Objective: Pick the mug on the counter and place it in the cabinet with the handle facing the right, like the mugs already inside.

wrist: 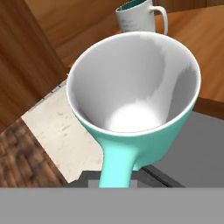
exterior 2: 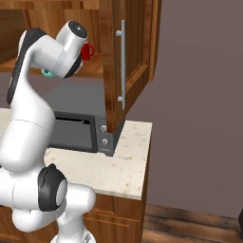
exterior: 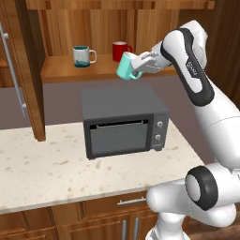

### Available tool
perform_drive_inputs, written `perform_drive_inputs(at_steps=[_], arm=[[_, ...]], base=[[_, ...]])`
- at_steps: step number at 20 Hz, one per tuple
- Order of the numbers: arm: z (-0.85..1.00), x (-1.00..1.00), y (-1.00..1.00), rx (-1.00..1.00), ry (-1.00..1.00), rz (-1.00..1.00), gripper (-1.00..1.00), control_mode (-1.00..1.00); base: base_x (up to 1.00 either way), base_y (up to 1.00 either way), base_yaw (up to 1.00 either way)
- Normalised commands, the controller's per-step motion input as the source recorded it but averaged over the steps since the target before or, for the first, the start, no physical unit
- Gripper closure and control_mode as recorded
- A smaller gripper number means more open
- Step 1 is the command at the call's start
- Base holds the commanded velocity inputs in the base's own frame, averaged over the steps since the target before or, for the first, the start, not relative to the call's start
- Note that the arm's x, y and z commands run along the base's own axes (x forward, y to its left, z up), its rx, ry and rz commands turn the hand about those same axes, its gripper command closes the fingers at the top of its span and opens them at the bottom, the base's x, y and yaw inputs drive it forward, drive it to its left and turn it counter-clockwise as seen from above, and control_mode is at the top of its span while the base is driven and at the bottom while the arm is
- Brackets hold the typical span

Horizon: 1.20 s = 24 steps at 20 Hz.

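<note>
- The mug was a small, smooth mint-turquoise cup with a flaring wall, a white inside and one loop handle of the same colour.
- The hand held the mug in the air, tilted slightly, with the handle toward the wrist; in the hand view the handle ran down to the bottom middle, where the fingers were hidden, so it appeared clamped on the handle.
- In the left base view the mug hung above the rear right part of the toaster oven, a dark grey matte box with a glass door and two round knobs, and just in front of the cabinet's shelf edge.
- The cabinet was brown wood-grain with a flat shelf and a vertical plank back; its tall door, with a long metal bar, stood open to the right of the arm.
- On the shelf stood a white mug with dark teal pattern, handle to the right, and a glossy red mug just behind the held mug.
- Bare shelf lay between the two mugs.
- The desk was beige speckled stone with a straight front edge and wooden drawer fronts below; open surface lay left of the toaster oven.
</note>
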Motion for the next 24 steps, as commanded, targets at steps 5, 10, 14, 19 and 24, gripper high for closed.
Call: perform_drive_inputs(at_steps=[5,10,14,19,24], arm=[[0.0,0.33,-0.07,0.0,0.0,0.0,1.0,-1.0],[-0.03,0.3,-0.01,0.0,0.0,0.01,1.0,-1.0],[-0.13,0.27,0.0,0.0,0.0,0.01,1.0,-1.0],[-0.2,0.28,0.0,0.0,0.0,0.02,1.0,-1.0],[-0.03,0.28,0.0,0.0,0.0,0.01,1.0,-1.0]], base=[[0.0,0.0,0.0],[0.0,0.0,0.0],[0.0,0.0,0.0],[0.0,0.0,0.0],[0.0,0.0,0.0]])
